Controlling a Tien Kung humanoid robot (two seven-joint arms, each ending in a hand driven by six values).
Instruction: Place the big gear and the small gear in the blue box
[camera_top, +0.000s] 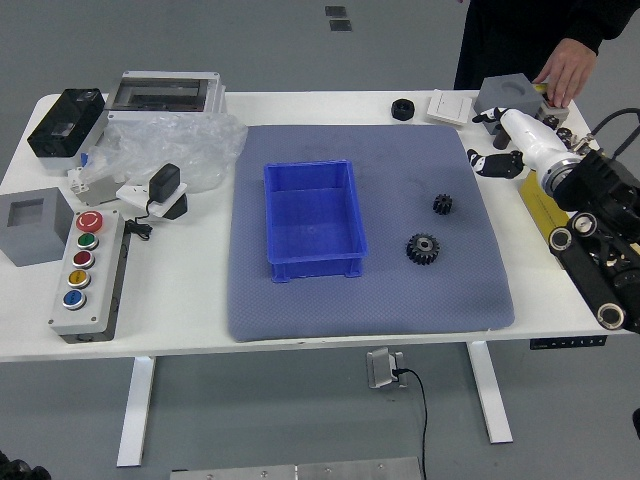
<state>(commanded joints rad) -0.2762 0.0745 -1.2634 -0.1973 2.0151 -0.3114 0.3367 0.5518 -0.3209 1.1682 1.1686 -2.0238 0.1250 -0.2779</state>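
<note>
2 gears (422, 249) lie outside the blue box (318, 268).

- Right arm (603, 185): black housings are displaying pale metallic rings around dark round joint centres.
- Right hand (534, 146): a smooth white shell is adjoining black fingers (505, 165) bearing white patches.
- Cable (613, 116): black, curving beside the arm.
- Person (515, 35): wearing black, long-sleeved clothing.

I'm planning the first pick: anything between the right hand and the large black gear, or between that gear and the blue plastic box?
The small black gear lies close beside the line from right hand to large gear; a low reach might brush it. From there to the blue box, nothing visible intervenes.
</note>
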